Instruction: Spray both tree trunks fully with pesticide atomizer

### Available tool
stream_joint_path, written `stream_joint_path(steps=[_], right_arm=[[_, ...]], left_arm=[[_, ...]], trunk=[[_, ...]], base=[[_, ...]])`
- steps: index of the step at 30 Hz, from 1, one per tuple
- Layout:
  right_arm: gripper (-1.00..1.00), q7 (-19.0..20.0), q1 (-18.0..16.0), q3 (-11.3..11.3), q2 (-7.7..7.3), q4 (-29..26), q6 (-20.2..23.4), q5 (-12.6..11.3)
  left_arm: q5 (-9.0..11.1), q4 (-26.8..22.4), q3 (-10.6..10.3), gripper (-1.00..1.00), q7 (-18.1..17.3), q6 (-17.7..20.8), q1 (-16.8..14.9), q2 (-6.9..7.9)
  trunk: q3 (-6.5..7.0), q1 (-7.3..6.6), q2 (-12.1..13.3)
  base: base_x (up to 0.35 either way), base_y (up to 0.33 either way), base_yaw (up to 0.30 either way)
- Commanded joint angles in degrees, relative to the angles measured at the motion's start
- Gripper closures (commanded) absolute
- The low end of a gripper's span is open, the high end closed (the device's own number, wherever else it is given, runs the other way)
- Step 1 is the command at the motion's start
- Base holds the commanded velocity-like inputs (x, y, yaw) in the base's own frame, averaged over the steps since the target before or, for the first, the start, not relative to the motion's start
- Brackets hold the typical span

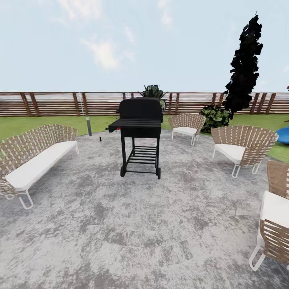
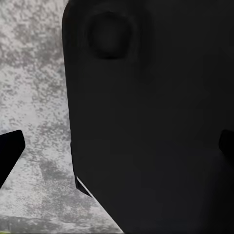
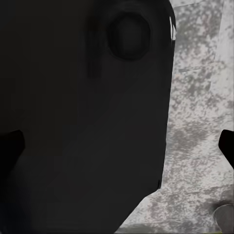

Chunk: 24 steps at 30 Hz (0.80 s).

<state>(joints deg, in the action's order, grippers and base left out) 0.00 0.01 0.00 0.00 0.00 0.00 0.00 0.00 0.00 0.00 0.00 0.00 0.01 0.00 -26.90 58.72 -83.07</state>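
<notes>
The small dark bottle (image 1: 100,139) sits on the grey patio (image 1: 160,224) at middle left, left of the black grill (image 1: 140,132), so drive there skirting the grill; both end effectors' fingertips look apart, holding nothing.

Each wrist view shows a dark robot body panel, with the left tool (image 2: 117,148) and right tool (image 3: 119,146) fingertips spread wide, holding nothing.

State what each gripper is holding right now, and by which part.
Nothing is held. In each wrist view the two dark fingertips sit far apart at the picture's edges, with nothing gripped between them; beyond them are a large black body and the grey mottled paved patio.
</notes>
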Motion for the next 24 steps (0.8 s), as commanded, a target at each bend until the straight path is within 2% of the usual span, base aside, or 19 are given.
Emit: stream_joint_path(steps=[1,5,24], right_arm=[[-1.00,0.0,0.0,0.0,0.00,0.0,0.0,0.0],[-1.00,0.2,1.3,0.2,-0.09,0.0,0.1,0.1],[-1.00,0.2,1.8,0.2,-0.09,0.0,0.1,0.1]], left_arm=[[0.0,0.0,0.0,-1.00,0.0,0.0,0.0,0.00],[0.2,-1.3,0.2,-1.00,-0.2,-0.1,1.3,-1.15],[0.2,-1.4,0.2,-1.00,-0.2,-0.1,1.8,-1.15]], trunk=[[-0.03,0.00,0.0],[-0.03,0.00,0.0],[-0.03,0.00,0.0]], base=[[0.000,0.000,0.000],[0.000,0.000,0.000],[0.000,0.000,0.000]])
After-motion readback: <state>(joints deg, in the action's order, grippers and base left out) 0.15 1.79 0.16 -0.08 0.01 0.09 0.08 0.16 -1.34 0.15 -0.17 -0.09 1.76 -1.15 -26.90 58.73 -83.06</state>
